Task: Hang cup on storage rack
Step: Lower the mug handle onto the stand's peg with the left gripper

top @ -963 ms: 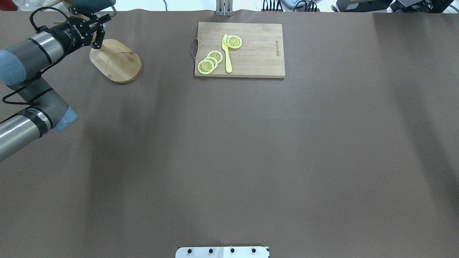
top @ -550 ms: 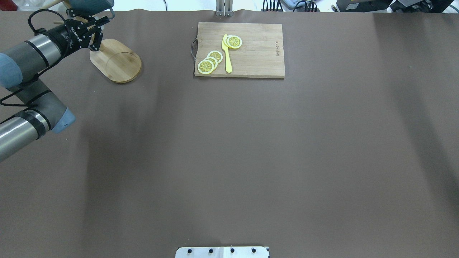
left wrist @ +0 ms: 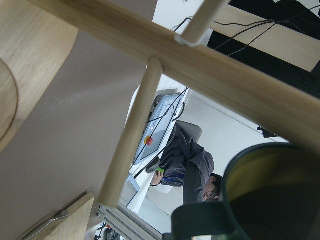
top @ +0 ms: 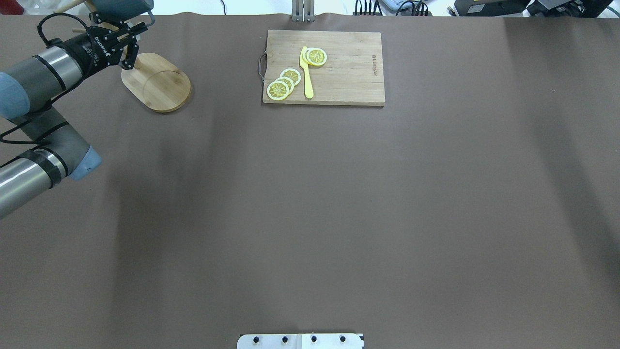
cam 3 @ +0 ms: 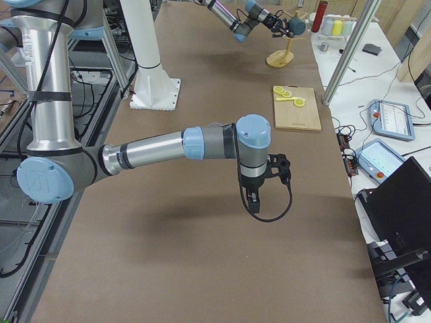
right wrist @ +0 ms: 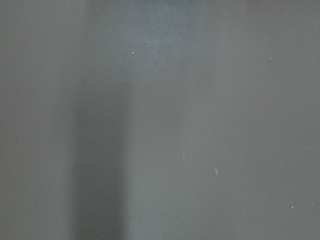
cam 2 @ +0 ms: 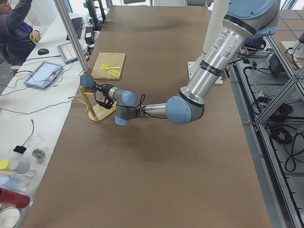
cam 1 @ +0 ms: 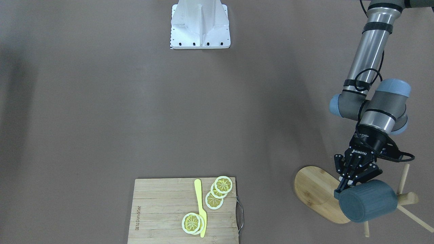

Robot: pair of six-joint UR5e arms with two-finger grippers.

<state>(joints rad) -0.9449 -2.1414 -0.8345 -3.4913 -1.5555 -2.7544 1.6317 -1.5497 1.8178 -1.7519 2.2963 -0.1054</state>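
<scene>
While the left end effector reaches over the storage rack at the far left corner of the worktop, its fingers come together on the side handle of the cup, pinching it. The cup lies on its side, raised clear of the rack's oval base; its flat bottom faces the front camera, and its yellowish mouth is turned towards the thick post and thin pegs; whether a peg sits inside the mouth cannot be told. The right end effector hangs pointing down over the brown worktop, well apart from the rack; it shows only from the side, so spread or pressed together cannot be told. A cutting board carries lemon slices and a yellow knife.
</scene>
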